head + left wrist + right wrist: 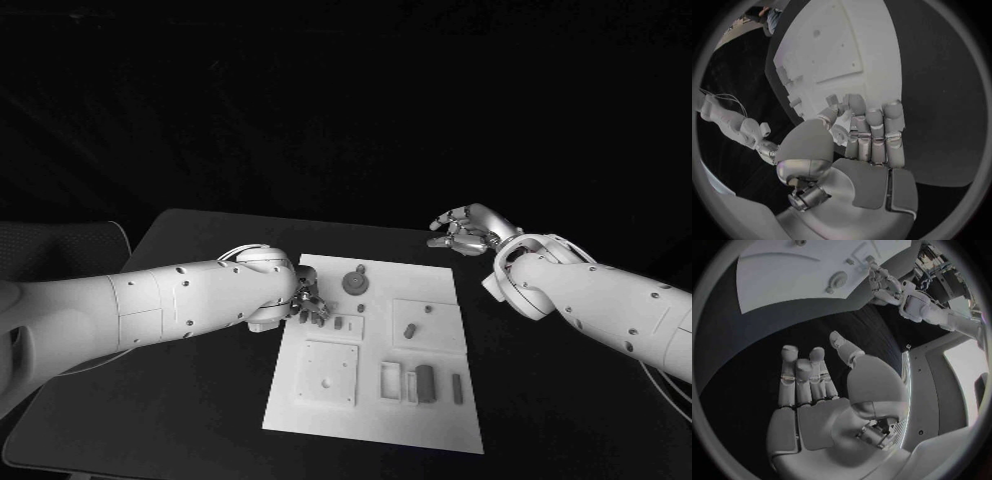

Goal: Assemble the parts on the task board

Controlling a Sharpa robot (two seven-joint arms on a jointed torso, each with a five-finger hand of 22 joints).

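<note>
Near edge of board: the task board (378, 400), a white plate, lies in the middle of the black table (188, 400), its near end closest to the camera.
Near-left of board: a raised white square plate (327, 373) with small holes in it.
Near-right of board: an upright dark oblong part (424, 380) stands beside a pale rectangular frame (391, 380); a thin dark bar (457, 387) lies just to its right.
Middle of board: a small dark peg (410, 330) sits inside a faintly outlined square.
Far end of board: a round dark part (355, 284) with a small knob at its far side lies flat.
Left hand: the left hand (306, 304) hangs over the board's left edge, fingertips pointing down at a small recess with a tiny dark piece (339, 323). The wrist view shows the fingers (874, 131) side by side and bent, thumb tucked against them; whether anything is pinched there I cannot tell.
Right hand: the right hand (464, 231) hovers above the bare table beyond the board's far right corner, well apart from the parts, fingers loosely curled and spread, holding nothing.
</note>
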